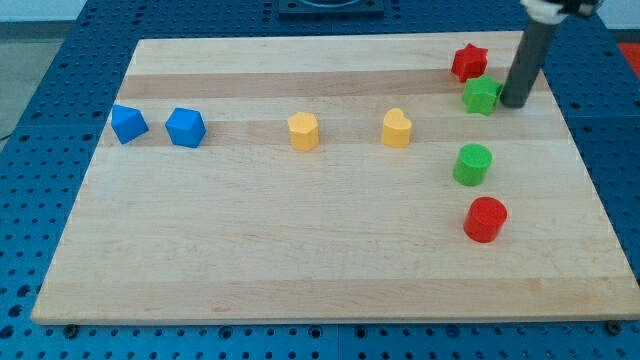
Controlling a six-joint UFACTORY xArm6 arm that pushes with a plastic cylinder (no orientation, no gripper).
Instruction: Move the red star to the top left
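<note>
- The rod point(527, 60) is seen at the view's top right, dark and straight.
- It is slightly tilted, its upper end leaning toward the view's right.
- Its upper end is fitted into a pale collar, cut off by the view's top edge.
- My tip point(514, 104) is set down at the board's surface.
- Nothing more of the arm is shown.
</note>
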